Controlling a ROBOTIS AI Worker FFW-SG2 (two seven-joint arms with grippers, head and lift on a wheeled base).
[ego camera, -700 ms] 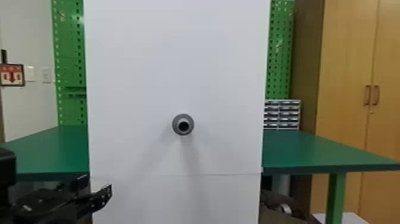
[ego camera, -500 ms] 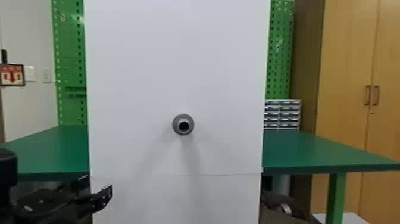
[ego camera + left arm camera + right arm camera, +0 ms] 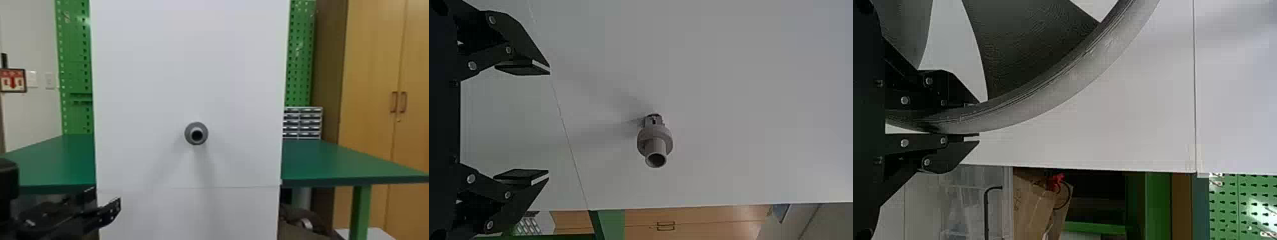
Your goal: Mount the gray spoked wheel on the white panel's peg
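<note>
In the head view the white panel (image 3: 143,79) stands upright with its gray peg (image 3: 196,133) sticking out toward me. My left gripper (image 3: 102,199) is low at the left, in front of the panel's lower left edge. The left wrist view has the peg (image 3: 655,142) beyond my left gripper (image 3: 549,124), whose fingers are wide apart with nothing between them. In the right wrist view my right gripper (image 3: 973,121) is closed on the rim of the gray spoked wheel (image 3: 1063,92); the panel's surface lies behind the wheel.
A green table (image 3: 335,162) extends on both sides behind the panel. Small drawers (image 3: 302,123) and a wooden cabinet (image 3: 370,95) are at the right. The right wrist view also has a cardboard box (image 3: 1030,205) and a clear bin (image 3: 973,200) beside the panel.
</note>
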